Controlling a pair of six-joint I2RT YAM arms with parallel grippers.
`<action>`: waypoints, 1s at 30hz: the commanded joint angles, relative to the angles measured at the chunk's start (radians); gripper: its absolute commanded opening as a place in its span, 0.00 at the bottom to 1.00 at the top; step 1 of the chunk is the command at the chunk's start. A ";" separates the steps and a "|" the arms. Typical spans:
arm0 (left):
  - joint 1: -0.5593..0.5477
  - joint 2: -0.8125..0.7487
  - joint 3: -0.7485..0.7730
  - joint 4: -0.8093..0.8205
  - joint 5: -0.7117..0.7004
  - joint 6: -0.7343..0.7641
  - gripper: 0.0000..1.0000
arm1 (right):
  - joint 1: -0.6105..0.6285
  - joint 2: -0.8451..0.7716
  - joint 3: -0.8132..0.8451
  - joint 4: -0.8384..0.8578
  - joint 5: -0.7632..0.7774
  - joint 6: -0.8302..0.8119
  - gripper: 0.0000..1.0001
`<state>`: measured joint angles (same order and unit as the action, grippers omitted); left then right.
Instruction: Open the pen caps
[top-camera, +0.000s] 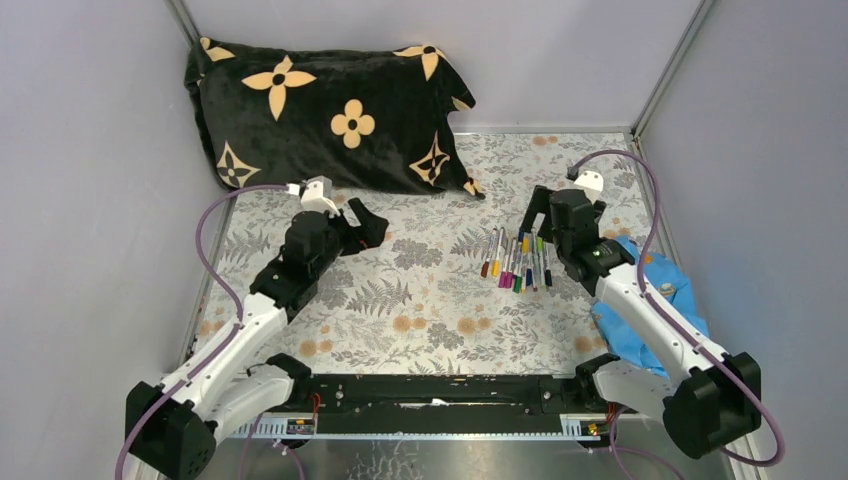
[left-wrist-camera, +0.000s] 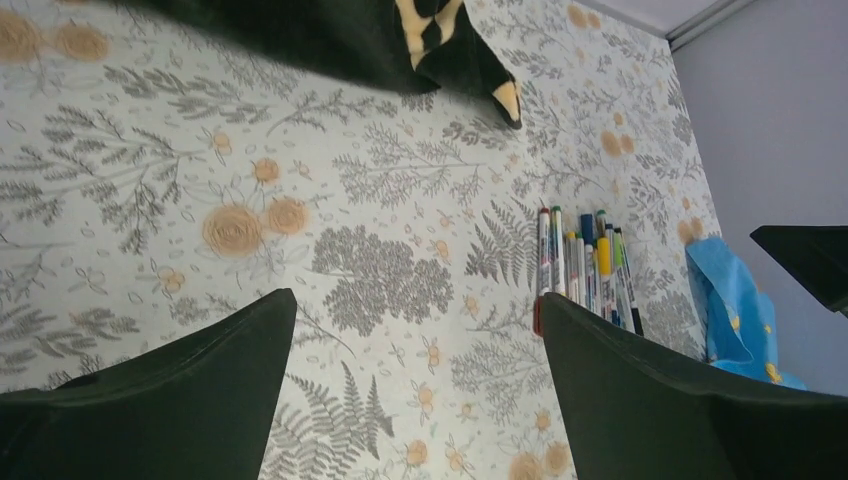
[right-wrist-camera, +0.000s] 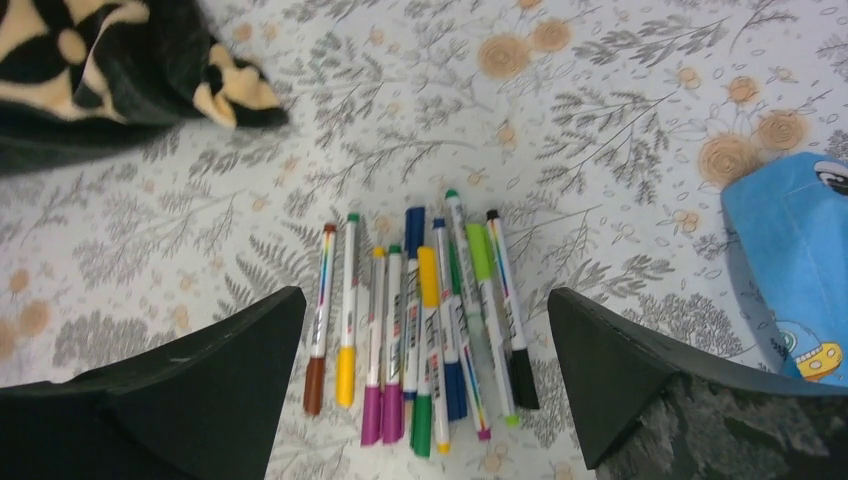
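Left arm (top-camera: 240, 330): extended forward from its base, with the wrist angled inward. Left gripper (top-camera: 366, 224): jaws spread wide, nothing between them.

Right arm (top-camera: 650, 312): extended forward and inward, with the wrist pitched downward. Right gripper (top-camera: 541, 214): jaws spread wide, nothing held.

The two grippers are well apart, each ahead of its own base.

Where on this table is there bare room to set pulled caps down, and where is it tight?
The widest bare patch of floral tablecloth lies between the left gripper and the pens, reaching the near edge. A narrower strip separates the pillow from the pens. The right side is crowded: pens, right gripper and blue pouch sit close together.
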<state>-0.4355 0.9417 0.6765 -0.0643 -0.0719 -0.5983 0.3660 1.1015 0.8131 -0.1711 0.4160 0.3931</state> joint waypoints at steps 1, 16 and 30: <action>-0.048 -0.050 0.023 -0.106 -0.049 -0.060 0.99 | 0.078 -0.051 0.084 -0.149 0.054 0.028 1.00; -0.118 -0.146 0.025 -0.238 -0.087 -0.158 0.99 | 0.198 0.172 0.068 0.068 -0.125 0.047 0.80; -0.141 -0.108 0.020 -0.205 -0.106 -0.203 0.99 | 0.228 0.567 0.384 -0.137 -0.018 0.187 0.52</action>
<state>-0.5682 0.8486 0.6914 -0.2947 -0.1566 -0.7845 0.5880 1.6028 1.1126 -0.2310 0.3321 0.5220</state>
